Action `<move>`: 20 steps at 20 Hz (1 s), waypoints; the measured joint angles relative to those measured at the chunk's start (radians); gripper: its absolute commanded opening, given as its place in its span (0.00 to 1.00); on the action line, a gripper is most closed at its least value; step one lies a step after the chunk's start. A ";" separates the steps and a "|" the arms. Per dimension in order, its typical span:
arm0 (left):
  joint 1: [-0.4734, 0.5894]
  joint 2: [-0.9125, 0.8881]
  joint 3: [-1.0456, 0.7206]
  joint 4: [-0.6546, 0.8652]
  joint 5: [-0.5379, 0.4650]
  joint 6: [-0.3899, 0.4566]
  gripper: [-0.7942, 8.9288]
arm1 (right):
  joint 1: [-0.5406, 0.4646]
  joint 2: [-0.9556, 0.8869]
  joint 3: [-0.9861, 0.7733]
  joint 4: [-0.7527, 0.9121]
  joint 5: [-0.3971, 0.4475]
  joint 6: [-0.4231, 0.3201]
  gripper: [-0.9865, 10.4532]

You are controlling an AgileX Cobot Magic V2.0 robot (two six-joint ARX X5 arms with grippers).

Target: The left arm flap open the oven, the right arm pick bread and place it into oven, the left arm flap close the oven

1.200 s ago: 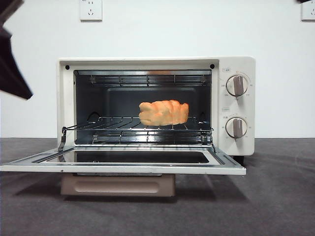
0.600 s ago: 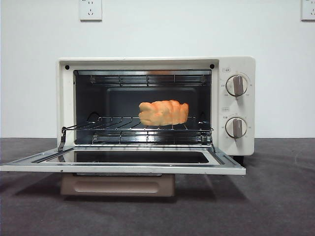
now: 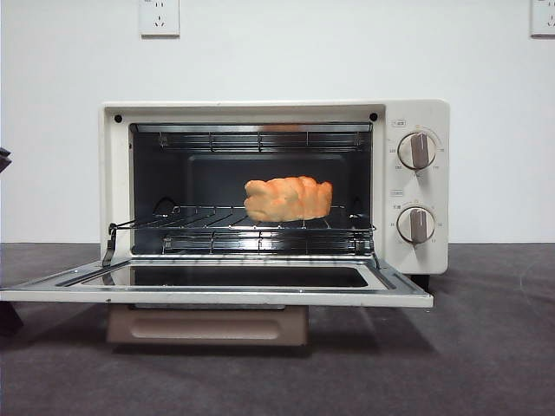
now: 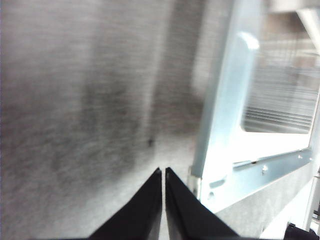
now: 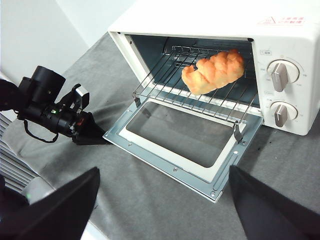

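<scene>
The cream-white oven (image 3: 416, 113) stands with its door (image 3: 217, 296) flapped down flat and its beige handle (image 3: 208, 328) below. The golden bread (image 3: 288, 198) lies on the wire rack (image 3: 208, 227) inside; it also shows in the right wrist view (image 5: 214, 71). My left gripper (image 4: 163, 172) is shut and empty, low over the table just beside the door's left front corner (image 4: 200, 186). It shows in the right wrist view (image 5: 94, 136) and as a dark bit at the front view's left edge (image 3: 5, 318). My right gripper (image 5: 165, 210) is open and empty, high and back from the oven.
Two beige knobs (image 3: 418, 150) are on the oven's right panel. The dark grey cloth table (image 3: 486, 347) stretches in front of and right of the oven. Wall sockets (image 3: 159, 16) are behind. The table's edge (image 5: 75, 205) is near the left arm.
The dark arm at the front view's upper left went out of view, then came back low at the left edge, beside the door's corner. Oven and bread have not moved.
</scene>
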 measured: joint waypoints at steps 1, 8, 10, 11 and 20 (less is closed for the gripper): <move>0.000 0.000 0.000 0.005 0.003 0.000 0.10 | 0.000 0.000 0.000 0.000 0.000 0.000 0.45; 0.005 0.001 -0.004 0.089 0.108 -0.058 0.10 | 0.000 0.000 0.000 0.000 0.000 0.016 0.45; 0.004 0.001 -0.004 0.138 0.153 -0.098 0.10 | 0.000 0.000 0.000 0.002 0.000 0.018 0.45; 0.004 0.001 -0.004 0.153 0.161 -0.119 0.10 | 0.000 0.000 0.000 0.004 0.000 0.019 0.45; 0.000 0.001 0.075 0.472 0.181 -0.431 0.10 | 0.000 0.000 0.000 0.016 0.000 0.025 0.45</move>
